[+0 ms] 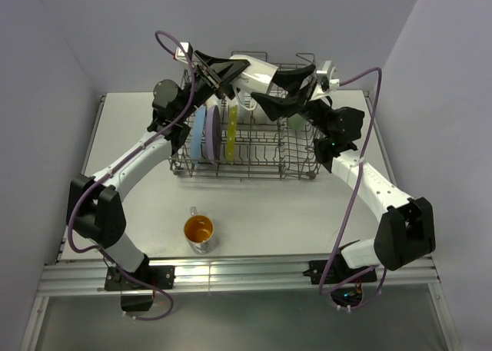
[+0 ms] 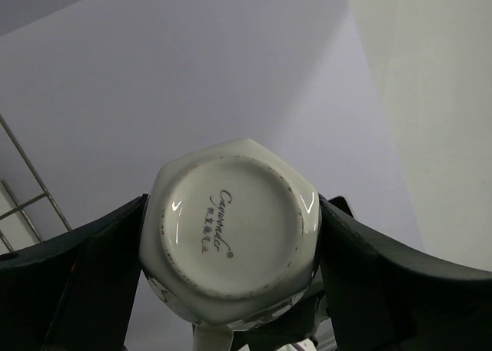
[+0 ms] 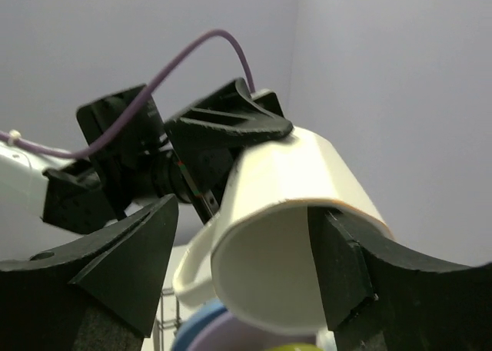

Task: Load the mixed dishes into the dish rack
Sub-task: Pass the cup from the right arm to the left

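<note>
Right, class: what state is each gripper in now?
Left gripper: closed on the white mug.
Right gripper: open astride that mug's wall at the mouth.

Above the rack point(image 1: 254, 165) the air is crowded: both arms meet there around one mug point(image 1: 254, 76), the left gripper point(image 1: 223, 73) clamped on its base end, the right gripper point(image 1: 286, 87) with fingers spread to either side of its wall at the mouth. Beneath them three upright plates point(image 1: 210, 132) fill the rack's left part and a green cup point(image 1: 295, 122) sits toward its right; the near middle shows bare wire. The table point(image 1: 292, 213) before the rack lies open save an orange cup point(image 1: 199, 231) near the front edge
</note>
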You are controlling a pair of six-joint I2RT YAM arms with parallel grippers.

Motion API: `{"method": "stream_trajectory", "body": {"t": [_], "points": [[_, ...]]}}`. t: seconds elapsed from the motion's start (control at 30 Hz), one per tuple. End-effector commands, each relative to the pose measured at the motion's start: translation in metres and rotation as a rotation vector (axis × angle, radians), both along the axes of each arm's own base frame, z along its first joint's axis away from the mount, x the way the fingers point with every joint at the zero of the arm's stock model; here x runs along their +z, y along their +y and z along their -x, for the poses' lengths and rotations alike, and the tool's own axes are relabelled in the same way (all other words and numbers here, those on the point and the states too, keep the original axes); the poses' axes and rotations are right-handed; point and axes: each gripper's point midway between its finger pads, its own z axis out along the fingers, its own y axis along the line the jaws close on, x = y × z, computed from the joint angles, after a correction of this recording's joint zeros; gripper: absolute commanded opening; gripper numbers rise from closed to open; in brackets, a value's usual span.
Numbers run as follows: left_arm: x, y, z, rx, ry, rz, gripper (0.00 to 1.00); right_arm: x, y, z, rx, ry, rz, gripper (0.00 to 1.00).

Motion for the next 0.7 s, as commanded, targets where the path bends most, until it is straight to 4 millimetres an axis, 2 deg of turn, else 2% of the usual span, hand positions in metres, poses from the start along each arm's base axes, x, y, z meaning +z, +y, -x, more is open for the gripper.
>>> {"method": "stream_trajectory", "body": {"t": [0.0,0.2,0.37,0.43,0.5,0.53,0.6,0.63,0.67], "points": [[0.053,0.026,0.026,0.038,-0.165,0.057,0.00,0.006,-0.014,0.014,0.004,-0.064,0.023,0.76],[0.054,0.033,0.020,0.067,-0.181,0.019,0.00,-0.005,-0.027,0.023,0.023,-0.059,0.060,0.76],[0.051,0.032,0.014,0.074,-0.177,-0.009,0.00,-0.002,-0.041,0.028,0.031,-0.027,0.052,0.74],[0.044,0.028,0.008,0.077,-0.150,-0.048,0.00,0.004,-0.059,0.026,0.004,0.006,0.038,0.73],[0.047,0.023,0.006,0.095,-0.182,-0.097,0.00,0.011,-0.082,0.017,-0.045,0.036,0.035,0.72],[0.043,0.020,0.001,0.103,-0.179,-0.123,0.00,0.006,-0.088,0.010,-0.052,0.110,0.037,0.72],[0.039,0.014,-0.003,0.122,-0.190,-0.182,0.00,0.010,-0.097,0.005,-0.065,0.150,0.059,0.72],[0.032,0.008,-0.007,0.128,-0.200,-0.216,0.00,0.004,-0.113,-0.006,-0.111,0.197,0.071,0.72],[0.032,0.005,-0.010,0.132,-0.196,-0.242,0.00,0.009,-0.116,-0.005,-0.117,0.198,0.087,0.72]]}}
